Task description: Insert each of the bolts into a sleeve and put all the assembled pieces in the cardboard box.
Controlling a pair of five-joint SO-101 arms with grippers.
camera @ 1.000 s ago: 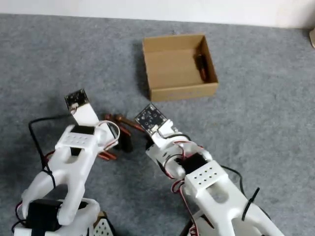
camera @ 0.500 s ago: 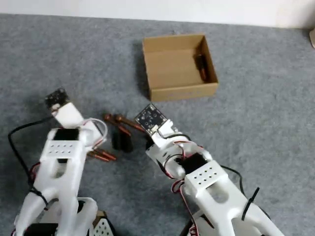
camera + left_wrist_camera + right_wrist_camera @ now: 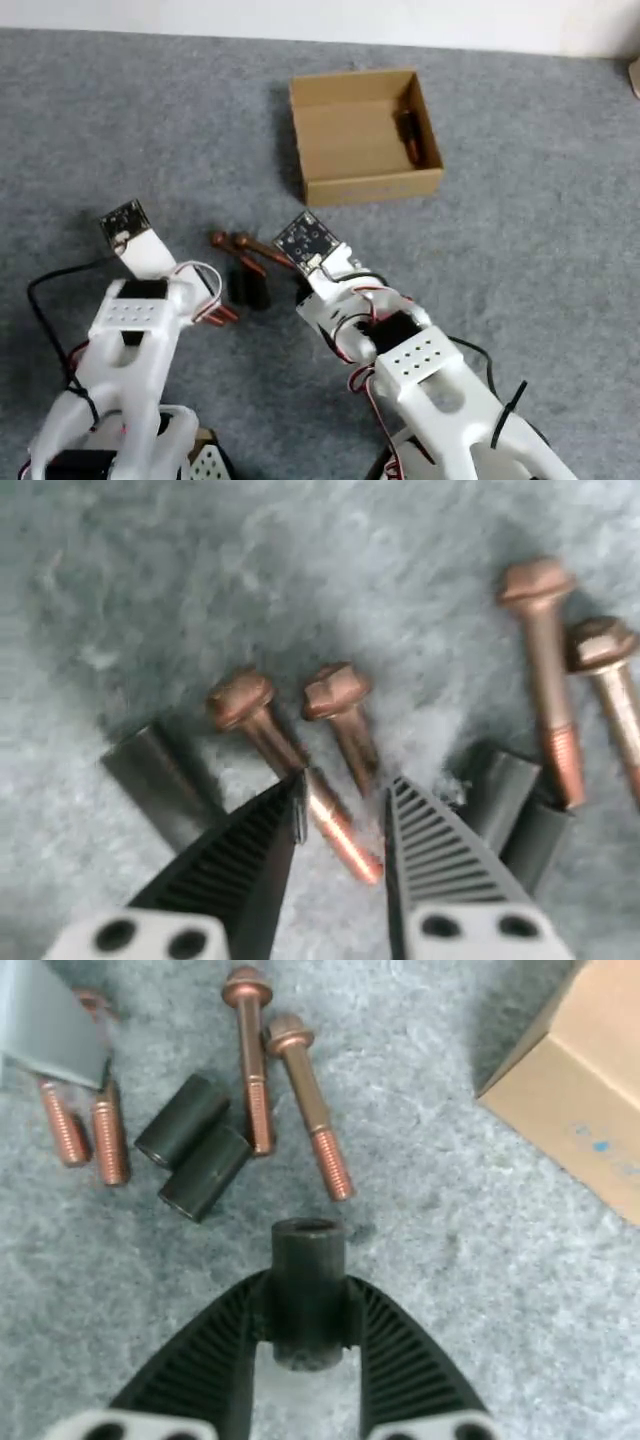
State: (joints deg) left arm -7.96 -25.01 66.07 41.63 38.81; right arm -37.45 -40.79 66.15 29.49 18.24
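The two bolts (image 3: 345,725) lying side by side on the grey carpet (image 3: 150,580) look like solid metal. They should be stiff, small and weighty for their size, with smooth round shanks that would probably roll or slip if pinched near the tip. The plain shank just below the flanged head seems the safest place to take hold, leaving the threaded end free for a sleeve. The left gripper (image 3: 345,785) hangs right over them with its jaws apart, gripping nothing and straddling their threaded ends. The right gripper (image 3: 306,1290) is clamped on a black sleeve (image 3: 307,1245), a rigid tube pinched by its sides with the open bore pointing away from the wrist. Its other end shows just past the fingertips, on the wrist side, and I cannot tell how far it is off the carpet. Two more sleeves (image 3: 195,1145) lie touching each other just beside another pair of bolts (image 3: 290,1090), and one of those shanks rests against a sleeve. The cardboard box (image 3: 370,185) stands well apart beyond the pile, with a dark piece (image 3: 410,135) against one inner wall. That piece is too small to tell whether it is a bolt already sleeved. In the high view the left arm covers the bolts beneath it. In the left wrist view a dark blocky shape (image 3: 160,780) just beside the bolts may be another sleeve, but I cannot be sure.
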